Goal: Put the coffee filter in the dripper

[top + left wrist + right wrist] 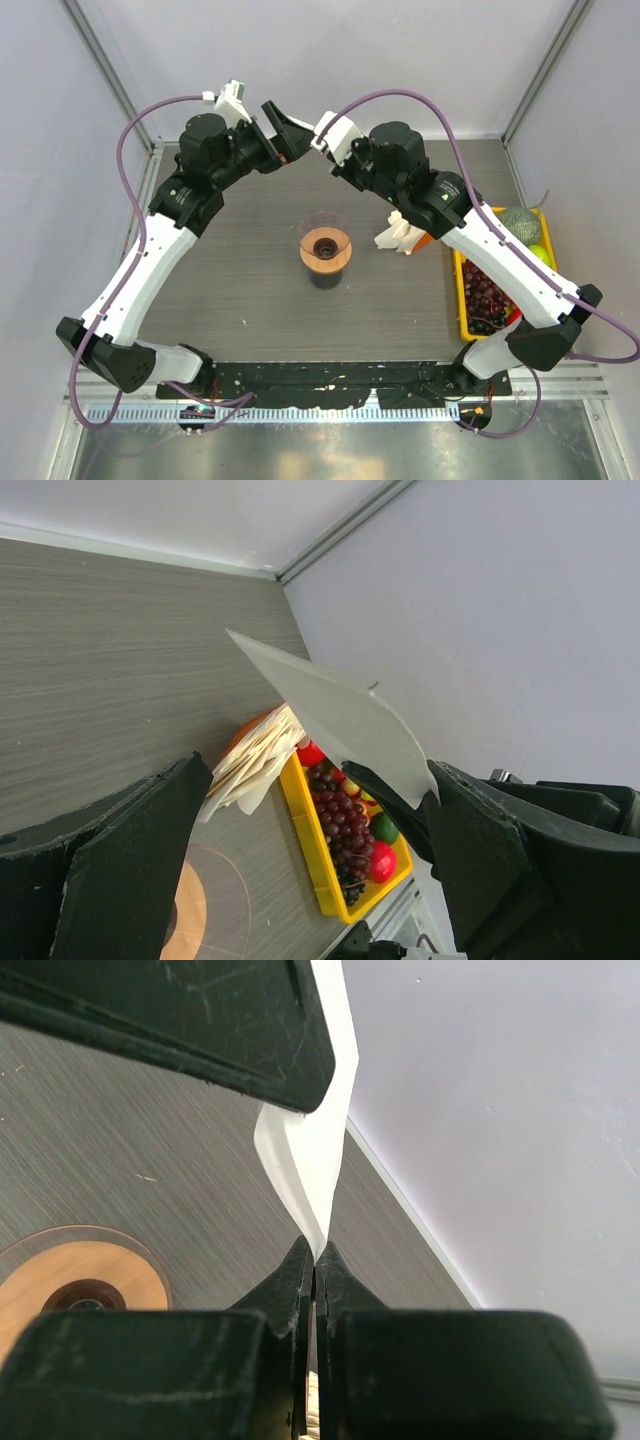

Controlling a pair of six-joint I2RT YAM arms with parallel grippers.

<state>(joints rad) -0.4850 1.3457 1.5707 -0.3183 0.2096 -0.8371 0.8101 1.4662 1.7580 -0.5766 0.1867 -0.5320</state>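
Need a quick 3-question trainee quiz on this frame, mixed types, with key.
1. True or false: the filter sits in the dripper.
2. Which gripper pinches the filter? A) left gripper B) right gripper C) neither
3. Fill in: the yellow tray holds ___.
Key: 1 false, it is held in the air; 2 B, while the left gripper stands open around it; 3 fruit.

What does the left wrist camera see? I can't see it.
A white coffee filter hangs mid-air, pinched at one corner by the right pincer, between the wide-open fingers of the left pincer. Below lie a bunch of paper filters, a yellow fruit tray and the wooden ring of the dripper.
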